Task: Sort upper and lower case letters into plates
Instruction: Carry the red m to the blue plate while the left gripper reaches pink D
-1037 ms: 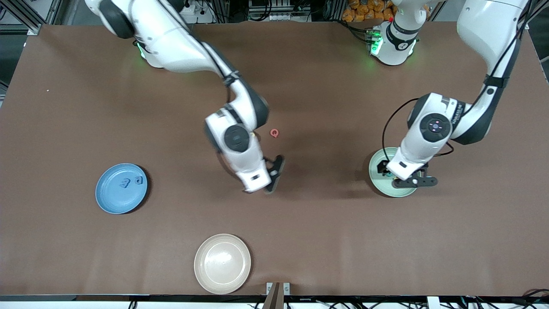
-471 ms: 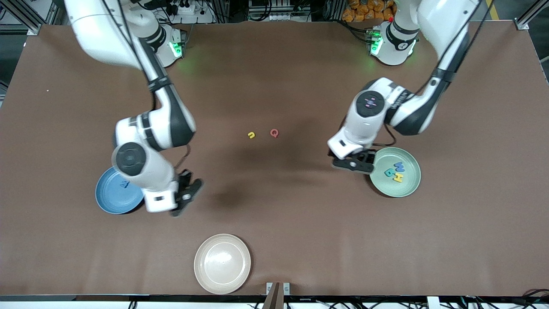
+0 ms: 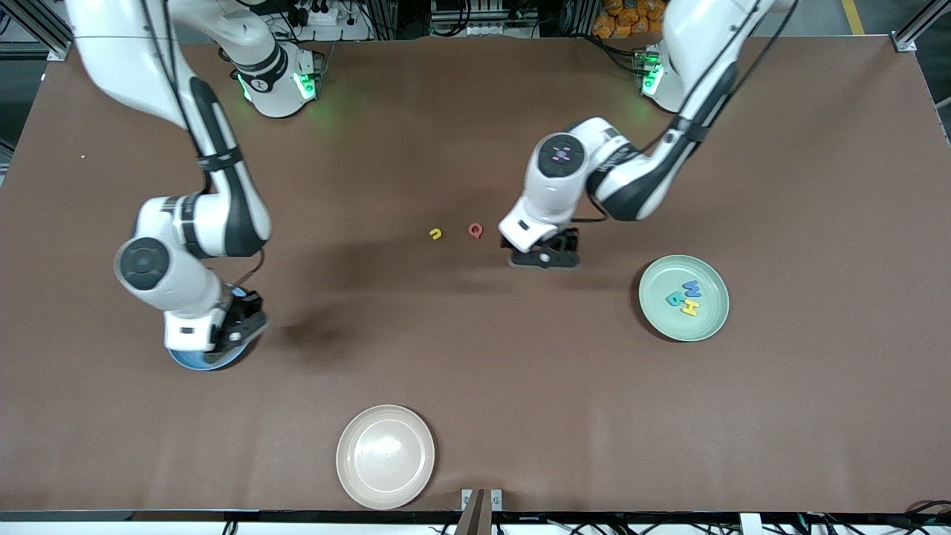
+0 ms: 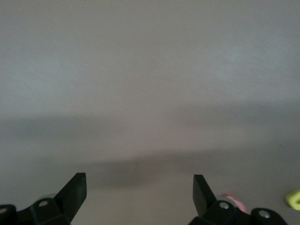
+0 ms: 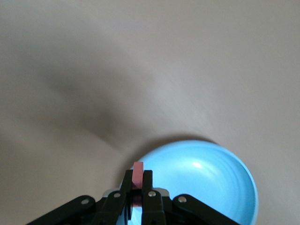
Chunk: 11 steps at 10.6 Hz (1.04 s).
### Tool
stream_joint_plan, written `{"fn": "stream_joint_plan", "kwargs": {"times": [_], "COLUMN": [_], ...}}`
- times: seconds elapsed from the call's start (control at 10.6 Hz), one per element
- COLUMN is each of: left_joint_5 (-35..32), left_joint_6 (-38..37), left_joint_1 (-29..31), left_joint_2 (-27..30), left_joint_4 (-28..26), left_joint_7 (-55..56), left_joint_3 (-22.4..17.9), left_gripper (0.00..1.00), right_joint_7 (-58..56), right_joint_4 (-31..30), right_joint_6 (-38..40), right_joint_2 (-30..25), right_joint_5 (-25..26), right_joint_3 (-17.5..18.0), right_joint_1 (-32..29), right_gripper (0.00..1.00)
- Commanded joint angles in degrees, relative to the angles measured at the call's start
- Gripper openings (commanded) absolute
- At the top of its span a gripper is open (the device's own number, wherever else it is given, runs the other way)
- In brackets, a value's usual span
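Two letters, yellow [image 3: 436, 234] and red Q [image 3: 475, 230], remain on the surface. My right end effector [image 5: 136, 187] pinches a red letter [image 5: 137, 174] over the blue plate [image 5: 206, 183]; release next. Left end effector [image 3: 544, 256], wide, hovers at Q's three o'clock.

Two white Franka arms, black at the joints

Glossy white shells with black cables strapped on; green lights at both bases; black grippers, the left gripper [image 3: 544, 258] and the right gripper [image 3: 236, 332], with silver screws.

Readable as characters: toy letters only, a red Q [image 3: 475, 230] and yellow u [image 3: 436, 234] on the brown table [image 3: 520, 416], yellow H [image 3: 691, 306] in the mint plate [image 3: 713, 323].
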State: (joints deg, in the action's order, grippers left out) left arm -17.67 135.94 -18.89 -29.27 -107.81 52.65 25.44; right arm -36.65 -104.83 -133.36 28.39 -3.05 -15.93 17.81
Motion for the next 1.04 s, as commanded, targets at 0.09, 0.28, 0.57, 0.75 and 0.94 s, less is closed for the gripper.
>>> {"fn": "stream_joint_plan", "kwargs": {"times": [0.09,0.28,0.57,0.75,0.94], "left_joint_5": [1.4,1.3,1.2,1.1,0.7], "left_joint_6": [-0.3,0.2,1.0,1.4,3.7], "left_joint_1": [-5.8,-8.1,-10.8,-11.7,-12.5], "left_joint_2": [-5.7,-7.9,-11.0,-12.1,-13.2], "left_joint_4": [3.8,4.3,7.3,7.8,7.9], "left_joint_7": [7.8,11.1,12.5,12.6,12.8], "left_joint_3": [-0.5,-0.6,-0.7,-0.8,-1.4], "left_gripper": [0.99,0.98,0.91,0.91,0.91], "right_joint_7": [7.5,7.6,7.2,7.3,7.1], "right_joint_4": [-2.8,-3.0,-2.9,-3.0,-2.9], "right_joint_6": [0.3,0.5,1.4,1.7,2.1], "right_joint_2": [-1.1,-0.4,-0.3,-0.2,-0.3], "right_joint_5": [0.1,-0.5,-0.6,-0.6,-0.6], "right_joint_3": [0.8,0.9,1.2,1.3,1.4], "right_joint_1": [-5.8,-8.1,-8.3,-7.7,-7.7], "right_gripper": [0.0,0.59,1.0,1.0,1.0]}}
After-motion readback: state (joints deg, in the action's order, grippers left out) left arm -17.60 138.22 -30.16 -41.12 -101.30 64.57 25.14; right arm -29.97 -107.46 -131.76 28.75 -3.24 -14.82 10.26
